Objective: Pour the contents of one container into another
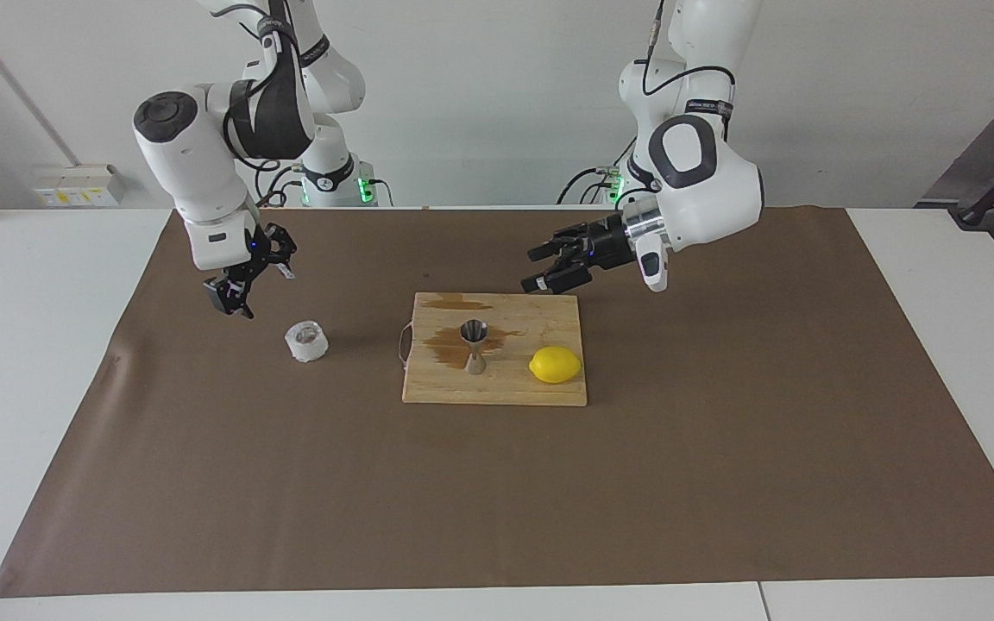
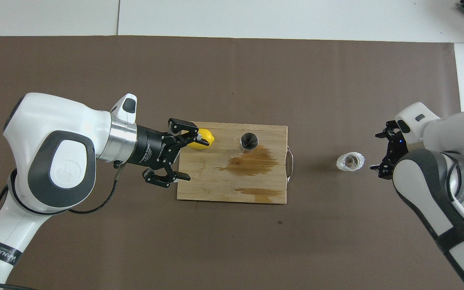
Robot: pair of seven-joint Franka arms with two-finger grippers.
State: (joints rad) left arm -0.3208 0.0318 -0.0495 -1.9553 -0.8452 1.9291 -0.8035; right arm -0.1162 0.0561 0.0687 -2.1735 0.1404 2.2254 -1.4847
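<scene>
The translucent ribbed cup (image 1: 306, 341) (image 2: 351, 161) stands upright on the brown mat, toward the right arm's end of the table. The steel jigger (image 1: 474, 345) (image 2: 249, 141) stands upright on the wooden board (image 1: 497, 392) (image 2: 216, 189), untouched. My right gripper (image 1: 238, 296) (image 2: 375, 152) hangs open in the air just beside the cup, apart from it, its fingers pointing down. My left gripper (image 1: 532, 270) (image 2: 195, 158) is open and empty, raised over the board's edge at the left arm's end, well clear of the jigger.
A yellow lemon (image 1: 555, 364) (image 2: 204, 139) lies on the board beside the jigger, toward the left arm's end. Brown wet stains (image 1: 445, 342) mark the board around the jigger. A wire handle (image 2: 290, 163) sticks out of the board toward the cup.
</scene>
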